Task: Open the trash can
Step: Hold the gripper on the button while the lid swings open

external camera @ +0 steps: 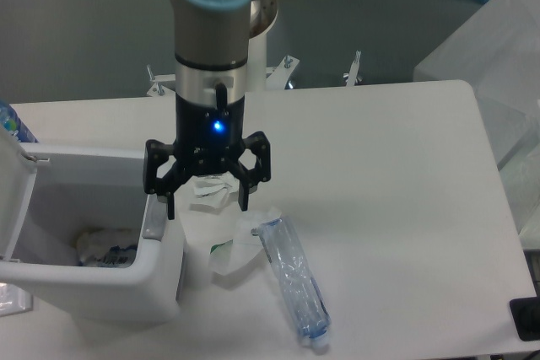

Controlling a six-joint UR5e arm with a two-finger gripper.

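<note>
Crushed clear plastic bottle (293,277) lies on white table (388,208), cap end toward near edge. Crumpled white paper (239,242) touches its upper end; another crumpled scrap (209,190) just behind it

The arm (211,31) comes straight down from the top of the view, wrist tilted, with a little blue light glowing on the black gripper body. The gripper (206,200) points down, its two black fingers spread wide apart, nothing between them.
</note>
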